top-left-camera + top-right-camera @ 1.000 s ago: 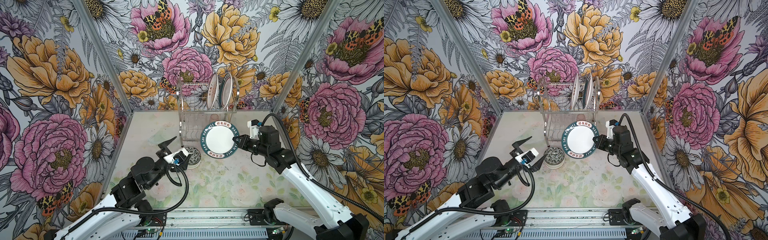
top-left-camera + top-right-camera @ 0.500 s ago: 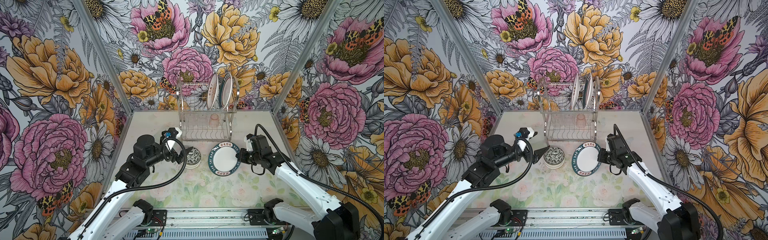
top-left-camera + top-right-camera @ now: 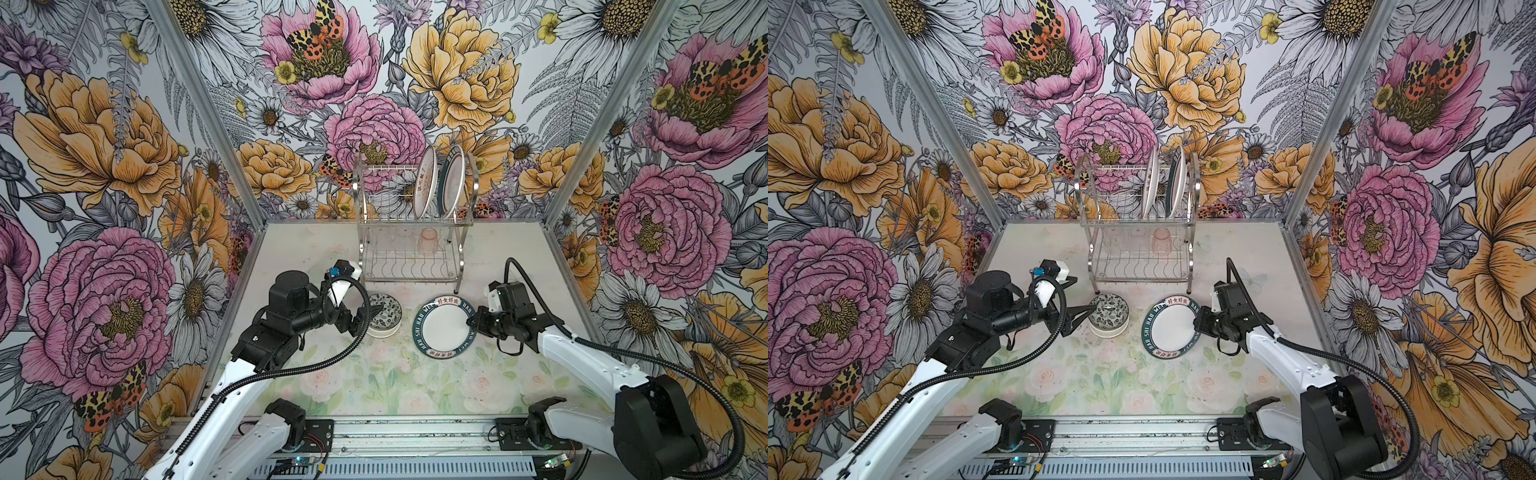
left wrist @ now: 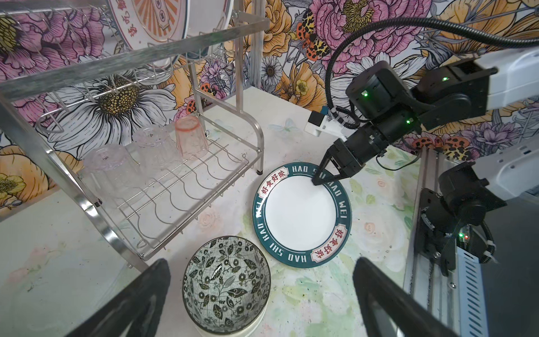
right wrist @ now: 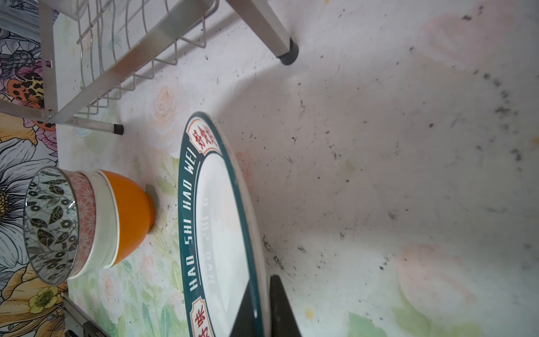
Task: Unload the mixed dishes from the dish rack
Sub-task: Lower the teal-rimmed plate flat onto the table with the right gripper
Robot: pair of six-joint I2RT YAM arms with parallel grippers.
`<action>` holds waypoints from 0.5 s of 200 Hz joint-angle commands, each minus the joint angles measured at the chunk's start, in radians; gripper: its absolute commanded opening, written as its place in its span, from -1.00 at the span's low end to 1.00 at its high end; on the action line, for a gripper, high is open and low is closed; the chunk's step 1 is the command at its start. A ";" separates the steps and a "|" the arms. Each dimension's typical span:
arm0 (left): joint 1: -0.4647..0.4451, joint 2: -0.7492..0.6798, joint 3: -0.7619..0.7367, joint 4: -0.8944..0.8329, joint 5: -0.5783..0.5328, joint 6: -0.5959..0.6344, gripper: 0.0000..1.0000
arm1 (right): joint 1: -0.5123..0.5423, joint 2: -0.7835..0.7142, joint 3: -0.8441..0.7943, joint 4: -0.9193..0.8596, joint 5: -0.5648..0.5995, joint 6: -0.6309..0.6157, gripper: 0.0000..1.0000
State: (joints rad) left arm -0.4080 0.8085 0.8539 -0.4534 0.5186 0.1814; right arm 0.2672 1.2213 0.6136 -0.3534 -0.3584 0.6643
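**Both top views.** The dish rack [image 3: 360,216] stands at the back of the mat [image 3: 374,386]. An orange sunburst plate [image 3: 424,183] and a racked teal plate [image 3: 454,183] stand upright in the right-hand slots of its upper tier. In front of the rack a bowl stack [image 3: 384,321] sits just beside the teal-rimmed plate [image 3: 442,328], which lies face up. The right gripper [image 3: 473,325] is pinched closed on that plate's right rim. Whether the plate is fully settled or slightly raised at the gripped edge is not clear.

**Left wrist view.** The left gripper [image 4: 261,264] is spread to its widest and holds nothing, with the bowl stack just ahead between its fingers [image 4: 140,297]. Only this view resolves three inverted cups on the lower shelf: one pinkish cup [image 4: 191,137] and two clear cups [image 4: 153,146]. From above only the pinkish one reads clearly. The sunburst face of the upper plate also shows here.

**Right wrist view.** Only this view shows the stack in profile. An orange bowl [image 5: 131,216] is at the bottom, a cream bowl [image 5: 106,221] is in the middle, and a pink bowl [image 5: 86,216] with a leaf-patterned inside is on top. The plate's rim passes between the two black fingers [image 5: 280,309].

**Edges and room.** A narrow strip of mat separates plate and stack. A rack foot [image 5: 287,57] stands near the plate's far rim. Bare mat runs from both dishes to the front rail [image 3: 415,434].
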 commanded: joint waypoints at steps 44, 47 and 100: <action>0.006 -0.034 -0.007 -0.036 0.018 -0.009 0.98 | -0.032 0.055 -0.036 0.152 -0.047 0.009 -0.69; 0.007 -0.034 -0.007 -0.036 0.019 -0.009 0.98 | -0.033 0.057 -0.038 0.154 -0.047 0.008 -0.67; 0.006 -0.017 0.013 -0.059 0.033 0.007 0.98 | -0.037 0.123 -0.057 0.218 -0.059 0.035 -0.54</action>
State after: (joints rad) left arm -0.4080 0.7891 0.8536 -0.4950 0.5247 0.1818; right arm 0.2337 1.3247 0.5705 -0.2138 -0.3985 0.6754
